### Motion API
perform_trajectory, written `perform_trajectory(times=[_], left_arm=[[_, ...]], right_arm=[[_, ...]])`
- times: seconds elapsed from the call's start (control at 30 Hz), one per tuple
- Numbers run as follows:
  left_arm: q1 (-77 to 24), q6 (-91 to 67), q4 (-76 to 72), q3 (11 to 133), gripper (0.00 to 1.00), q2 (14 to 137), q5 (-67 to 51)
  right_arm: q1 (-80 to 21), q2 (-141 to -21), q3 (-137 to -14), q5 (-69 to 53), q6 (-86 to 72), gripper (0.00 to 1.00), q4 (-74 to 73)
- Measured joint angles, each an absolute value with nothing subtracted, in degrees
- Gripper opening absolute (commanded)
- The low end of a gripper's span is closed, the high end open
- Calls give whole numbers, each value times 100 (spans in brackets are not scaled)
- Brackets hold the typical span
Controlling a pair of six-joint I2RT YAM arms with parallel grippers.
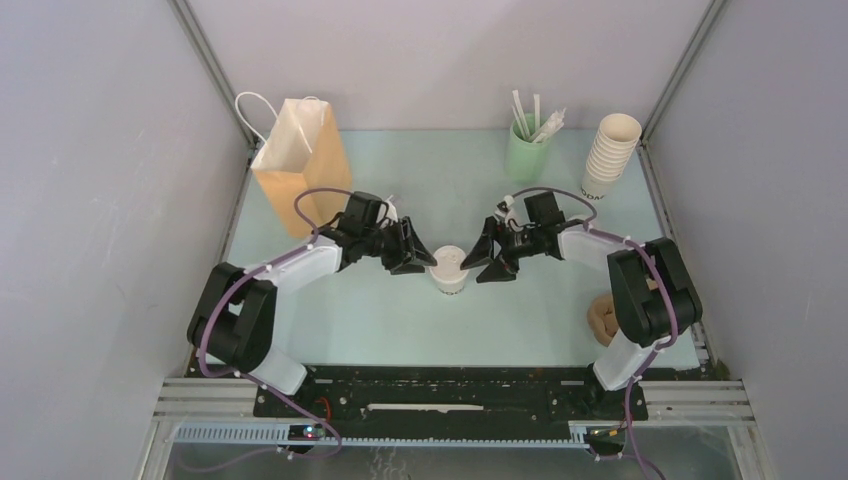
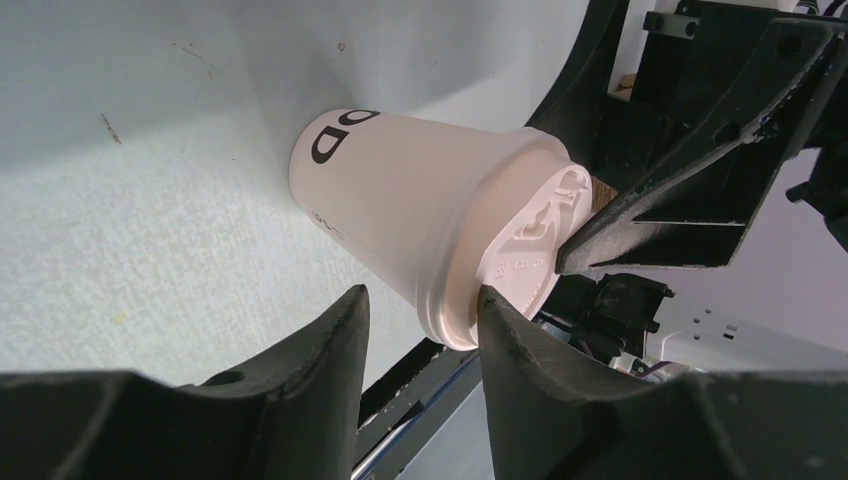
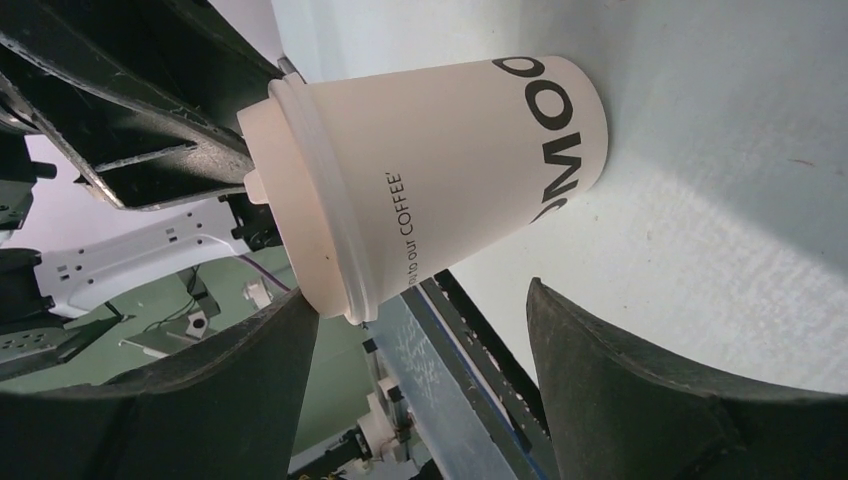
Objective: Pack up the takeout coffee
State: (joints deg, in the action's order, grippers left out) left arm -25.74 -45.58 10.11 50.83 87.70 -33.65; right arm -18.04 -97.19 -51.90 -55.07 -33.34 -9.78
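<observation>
My top camera sits high behind my bases and looks down over the whole table from afar. My left wrist camera peers past my left fingers, very near the lidded cup. My right wrist camera faces it from the opposite side, past my right fingers, equally close. All three views share that cup.

The lidded cup stands in the middle of the table, between the left gripper and the right gripper. Far left stands the bag; at the far right is the cup of sticks, with the cup stack to its right.
</observation>
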Motion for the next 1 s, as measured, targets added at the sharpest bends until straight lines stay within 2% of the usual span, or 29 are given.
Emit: perform_trajectory(times=[0.1,0.2,0.27,0.37,0.5,0.67,0.87,1.0], left_arm=[[-2576,-4488,1223,5183,60,8770,-3304],[-2580,-4429,1505,5334,78,8770,-3170],[-2580,-4403,1669,5459,88,8770,-3111],[-2580,-4342,2023,5686,95,8689,-2919],[-2582,-4141,2681,5937,99,8178,-2366],[-2580,-4014,3389,5964,100,6744,-1535],[-2580,-4060,3833,5535,100,5192,-714],[-2580,-4123,4182,5140,100,4794,-392]], right_arm=[[-1817,-9692,-5358,-5286,-3251,90,-1380],[-1828,-9424,-5662,-4654,-3035,99,-2078],[-1890,-9113,-5940,-4110,-2812,100,-2609],[-2292,-8781,-6643,-3127,-2368,100,-3435],[-3295,-8956,-7961,-1688,-1793,100,-4254],[-4274,-9708,-9194,-169,-1240,100,-4995],[-4700,-10272,-9513,661,-860,100,-5561],[-4705,-10333,-9513,718,-764,100,-5690]])
